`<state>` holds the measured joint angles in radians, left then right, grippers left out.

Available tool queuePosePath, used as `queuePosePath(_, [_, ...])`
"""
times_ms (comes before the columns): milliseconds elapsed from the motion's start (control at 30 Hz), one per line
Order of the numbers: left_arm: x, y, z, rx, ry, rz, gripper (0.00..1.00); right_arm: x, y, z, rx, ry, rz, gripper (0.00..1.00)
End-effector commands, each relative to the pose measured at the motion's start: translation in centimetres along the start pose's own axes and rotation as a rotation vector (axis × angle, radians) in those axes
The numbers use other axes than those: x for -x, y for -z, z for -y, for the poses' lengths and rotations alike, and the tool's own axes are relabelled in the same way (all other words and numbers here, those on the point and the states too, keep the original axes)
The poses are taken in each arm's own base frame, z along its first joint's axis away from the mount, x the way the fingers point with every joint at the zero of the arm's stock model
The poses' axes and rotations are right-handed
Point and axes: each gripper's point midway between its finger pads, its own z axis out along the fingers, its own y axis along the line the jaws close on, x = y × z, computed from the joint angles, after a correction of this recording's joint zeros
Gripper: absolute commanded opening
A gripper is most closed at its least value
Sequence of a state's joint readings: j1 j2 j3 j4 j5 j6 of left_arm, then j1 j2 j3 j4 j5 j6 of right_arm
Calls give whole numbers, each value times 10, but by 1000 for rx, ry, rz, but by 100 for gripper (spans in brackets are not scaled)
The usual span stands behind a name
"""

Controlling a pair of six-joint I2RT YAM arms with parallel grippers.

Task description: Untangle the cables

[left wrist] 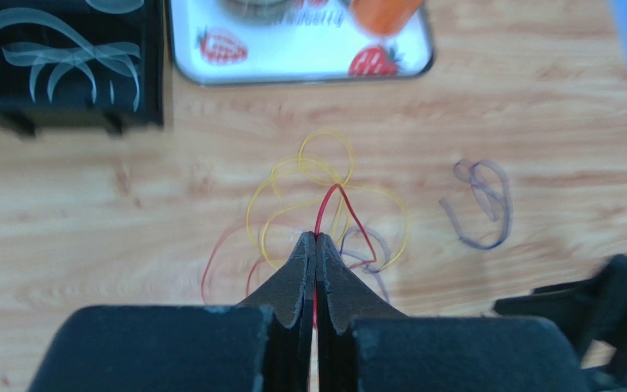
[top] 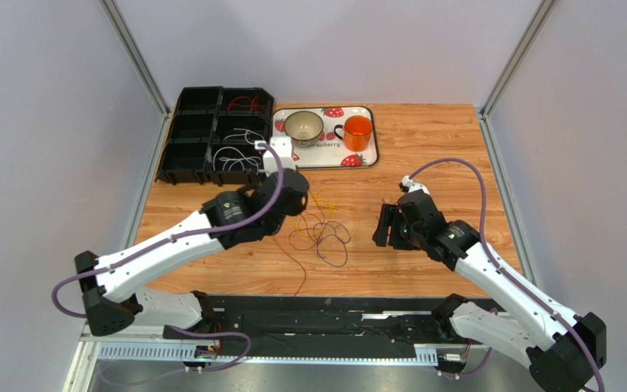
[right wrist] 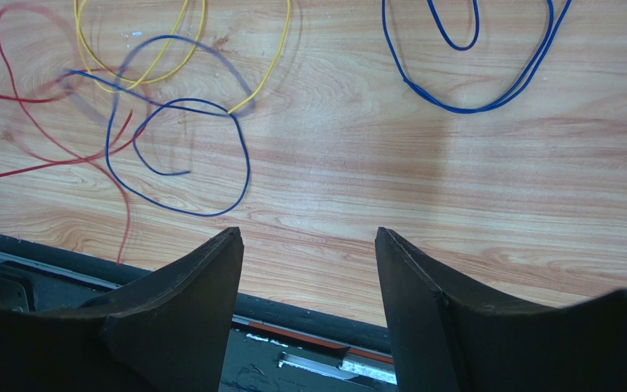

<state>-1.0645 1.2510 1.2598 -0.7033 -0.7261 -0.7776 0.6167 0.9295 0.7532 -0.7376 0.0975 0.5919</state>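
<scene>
Right gripper (right wrist: 309, 241): jaws are seen standing wide apart with nothing between them, held low over the bare wooden table (top: 448, 155), right of centre in the top view. A blue cable (right wrist: 464, 110) is seen looped on its own, apart from the rest, at the upper right of the right wrist view.

Left gripper (left wrist: 315, 241): jaws are pressed together, and a red cable (left wrist: 337, 188) is pinched at the tips, its loop rising just beyond them.

A tangle of cables (top: 322, 229) is noted mid-table between the two grippers. Yellow cables (left wrist: 326, 132), red and dark blue strands are crossed over one another.

Farther back, upper left of the top view, a black compartment bin (top: 179, 139) is noted. White cables (top: 235, 159) lie in its nearer right compartments and red strands (top: 243, 104) in the far right one. Just beside it, a strawberry-print tray (top: 317, 155) is seen carrying a bowl (top: 303, 125) and an orange cup (top: 358, 131).
</scene>
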Motion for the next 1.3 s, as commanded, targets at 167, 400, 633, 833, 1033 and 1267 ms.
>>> queuePosePath(167, [264, 176, 12, -338, -27, 613, 0, -2, 0, -8, 59, -32, 16, 64])
queuePosePath(400, [301, 219, 3, -405, -28, 737, 0, -5, -2, -6, 59, -33, 13, 64])
queuePosePath(633, [178, 110, -16, -203, -59, 473, 0, -14, -10, -10, 83, -33, -20, 64])
queuePosePath(833, [104, 58, -26, -178, 2, 251, 0, -21, -12, -17, 128, -37, -49, 64])
queuePosePath(1033, [109, 65, -20, -215, 1, 242, 0, -29, -10, -59, 303, 24, -63, 66])
queuePosePath(1267, [162, 114, -25, -277, 18, 356, 0, -34, -20, -112, 357, 96, -110, 66])
